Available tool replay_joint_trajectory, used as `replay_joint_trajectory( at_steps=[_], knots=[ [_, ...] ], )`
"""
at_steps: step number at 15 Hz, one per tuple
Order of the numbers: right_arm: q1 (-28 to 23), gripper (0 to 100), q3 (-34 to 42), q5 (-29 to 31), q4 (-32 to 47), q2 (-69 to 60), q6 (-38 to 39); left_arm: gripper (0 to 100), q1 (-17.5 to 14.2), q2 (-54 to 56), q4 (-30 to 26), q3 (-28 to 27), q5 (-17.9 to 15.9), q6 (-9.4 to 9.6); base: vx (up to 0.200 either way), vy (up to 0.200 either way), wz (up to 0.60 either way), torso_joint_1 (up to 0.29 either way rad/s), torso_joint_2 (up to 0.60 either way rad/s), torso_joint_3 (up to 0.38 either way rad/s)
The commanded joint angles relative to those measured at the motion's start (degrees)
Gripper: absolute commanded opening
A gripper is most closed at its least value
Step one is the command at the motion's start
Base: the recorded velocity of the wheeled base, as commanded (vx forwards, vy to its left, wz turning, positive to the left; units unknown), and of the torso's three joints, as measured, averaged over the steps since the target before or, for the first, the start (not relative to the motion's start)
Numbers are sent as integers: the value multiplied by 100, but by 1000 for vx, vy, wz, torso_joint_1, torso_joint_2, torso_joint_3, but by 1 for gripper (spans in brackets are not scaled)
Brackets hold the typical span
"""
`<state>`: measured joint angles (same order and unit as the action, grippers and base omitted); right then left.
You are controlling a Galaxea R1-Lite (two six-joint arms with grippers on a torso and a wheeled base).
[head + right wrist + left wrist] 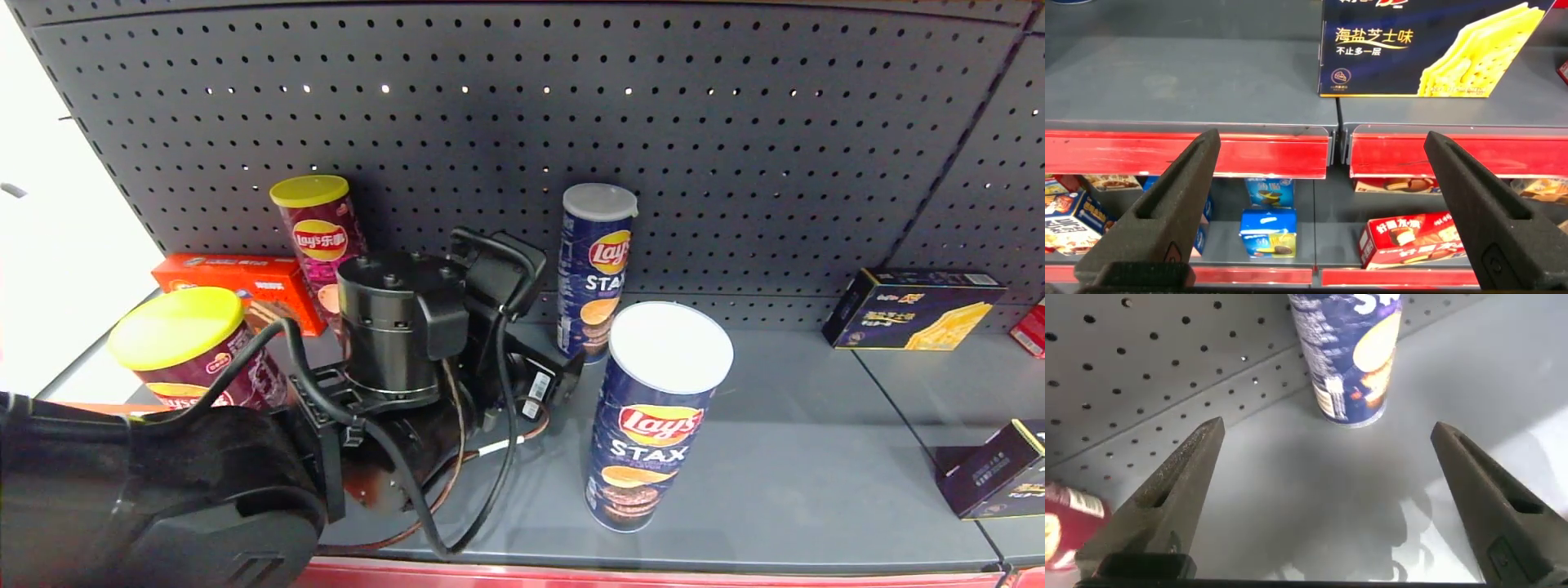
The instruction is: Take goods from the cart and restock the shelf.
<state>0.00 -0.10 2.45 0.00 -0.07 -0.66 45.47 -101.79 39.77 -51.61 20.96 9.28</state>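
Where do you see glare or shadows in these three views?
Head view: blown-out white at the left edge, bright pinpoints through the pegboard holes. Left wrist view: a soft shadow lies on the grey shelf between the open jaws of the left gripper. Right wrist view: even light, no glare on the cracker box.

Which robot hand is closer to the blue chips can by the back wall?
Left. The left gripper is over the shelf, facing that blue can. The right gripper hangs outside the shelf's front edge, near the dark box.
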Motion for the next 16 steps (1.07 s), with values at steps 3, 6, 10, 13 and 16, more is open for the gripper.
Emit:
replay_joint_trajectory(
  at_steps=[3,6,10,13,16],
  knots=[
    [0,100,1,1,0,7,-4,100,146,529,-4,459,40,-5,0,0,0,0,0,0],
    [0,100,1,1,0,7,-4,100,366,880,-4,767,40,-5,0,0,0,0,0,0],
    [0,100,1,1,0,7,-4,100,735,1478,-4,1470,40,-31,0,0,0,0,0,0],
    [0,100,1,1,0,7,-4,100,999,1768,-4,1839,40,-365,0,0,0,0,0,0],
    [0,100,1,1,0,7,-4,100,1087,1997,-4,2050,40,-400,0,0,0,0,0,0]
  ],
)
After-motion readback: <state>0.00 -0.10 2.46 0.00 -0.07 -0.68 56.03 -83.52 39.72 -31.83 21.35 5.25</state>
